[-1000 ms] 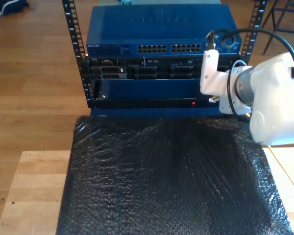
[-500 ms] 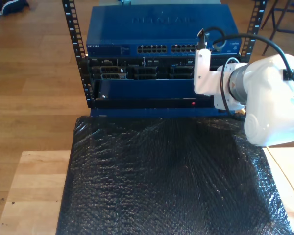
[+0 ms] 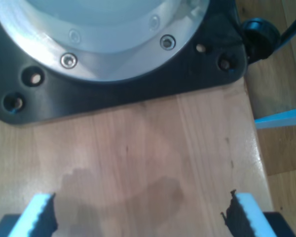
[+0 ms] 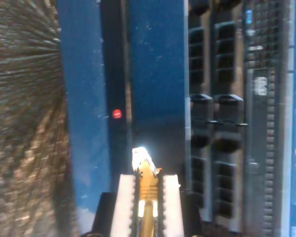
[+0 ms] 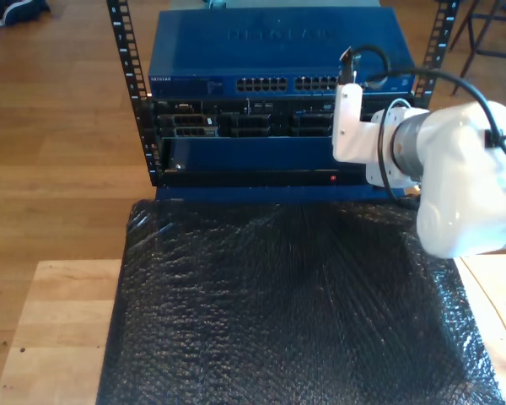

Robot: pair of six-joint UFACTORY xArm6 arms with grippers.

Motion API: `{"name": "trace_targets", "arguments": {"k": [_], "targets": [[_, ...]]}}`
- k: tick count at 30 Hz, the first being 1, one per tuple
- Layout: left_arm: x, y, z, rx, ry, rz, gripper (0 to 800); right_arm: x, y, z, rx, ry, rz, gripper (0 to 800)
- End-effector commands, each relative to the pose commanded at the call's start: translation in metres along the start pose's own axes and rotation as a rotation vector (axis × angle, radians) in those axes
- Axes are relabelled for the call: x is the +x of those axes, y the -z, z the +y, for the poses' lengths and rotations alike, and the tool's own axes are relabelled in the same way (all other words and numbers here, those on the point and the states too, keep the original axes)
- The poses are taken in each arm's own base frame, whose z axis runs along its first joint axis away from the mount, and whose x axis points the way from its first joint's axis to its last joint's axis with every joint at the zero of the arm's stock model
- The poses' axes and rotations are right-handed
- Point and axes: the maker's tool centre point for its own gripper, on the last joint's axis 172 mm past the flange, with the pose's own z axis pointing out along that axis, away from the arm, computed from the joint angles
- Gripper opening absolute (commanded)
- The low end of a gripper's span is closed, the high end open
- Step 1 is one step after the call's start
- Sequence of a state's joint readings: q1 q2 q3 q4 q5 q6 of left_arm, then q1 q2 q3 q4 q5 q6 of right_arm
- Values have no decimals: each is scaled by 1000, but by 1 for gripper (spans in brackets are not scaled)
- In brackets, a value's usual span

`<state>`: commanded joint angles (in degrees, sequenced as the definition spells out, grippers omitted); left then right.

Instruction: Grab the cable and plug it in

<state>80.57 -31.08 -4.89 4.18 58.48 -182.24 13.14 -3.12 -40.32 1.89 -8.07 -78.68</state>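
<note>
- While my second gripper [image 4: 147, 197] pinches the thin yellow network cable [image 4: 147, 217] between its two white pads [image 4: 124, 202], the clear-yellowish clip plug [image 4: 142, 159] juts out ahead of the fingertips, facing the rack gear.
- Just beyond the plug stands the dark blue metal front panel [image 4: 155, 74] with a small red indicator light [image 4: 117, 114] beside it; the rows of dark ports [image 4: 203, 123] lie off to one side, apart from the plug.
- From the exterior view, the white arm [image 5: 455, 181] reaches in from that view's right, in front of the blue rack-mounted network switch [image 5: 274, 59], above the black bubble-wrap sheet [image 5: 287, 312].
- My first gripper [image 3: 138, 215] hangs spread wide over a bare pale wooden tabletop [image 3: 148, 148], near a black round-flanged mounting base [image 3: 113, 49], holding nothing.
- Judged from this, grabbing is done and the carry toward a socket is in hand.
- Next, the plug needs shifting sideways onto an open port, squared to it, clip correctly turned, then pushed straight in; a skewed approach could jam on the port's edge.
</note>
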Motion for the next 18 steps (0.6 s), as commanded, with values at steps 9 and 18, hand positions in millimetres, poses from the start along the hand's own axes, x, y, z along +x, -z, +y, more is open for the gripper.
{"name": "trace_targets", "arguments": {"k": [9, 18], "targets": [[0, 0, 0, 0, -2, 0, 800, 10, 0, 19, -105, 6, 29, 0], [0, 0, 0, 0, -2, 0, 800, 33, 8, -1, -149, 30, 75, 0]]}}
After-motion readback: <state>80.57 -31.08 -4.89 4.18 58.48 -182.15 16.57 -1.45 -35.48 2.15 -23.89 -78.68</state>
